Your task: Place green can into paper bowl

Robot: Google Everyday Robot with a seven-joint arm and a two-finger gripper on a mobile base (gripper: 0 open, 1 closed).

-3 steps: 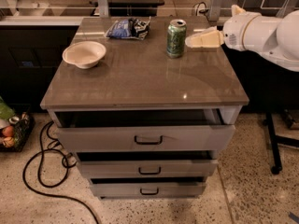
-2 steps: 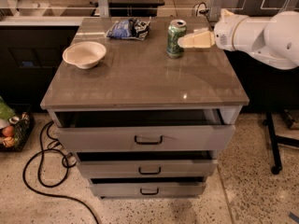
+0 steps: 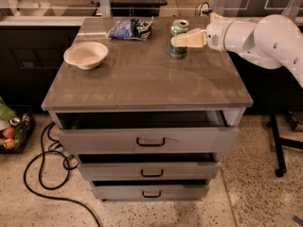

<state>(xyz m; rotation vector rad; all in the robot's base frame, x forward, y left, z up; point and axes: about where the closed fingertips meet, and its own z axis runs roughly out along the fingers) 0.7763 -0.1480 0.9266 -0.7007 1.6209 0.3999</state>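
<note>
The green can (image 3: 178, 51) stands upright on the grey cabinet top (image 3: 142, 79), at the back right. My gripper (image 3: 179, 38) reaches in from the right on the white arm (image 3: 255, 34). It is at the can's mid height and covers part of the can's front. The paper bowl (image 3: 85, 54) sits empty on the left side of the top, well away from the can and the gripper.
A blue-and-white foil snack bag (image 3: 130, 28) lies at the back centre, left of the can. The cabinet's top drawer (image 3: 149, 138) is pulled out slightly. A black cable (image 3: 42, 174) lies on the floor at left, next to a basket (image 3: 12, 131).
My gripper has moved left from beside the can to reach the can itself. The can, the bowl and the bag have not moved.
</note>
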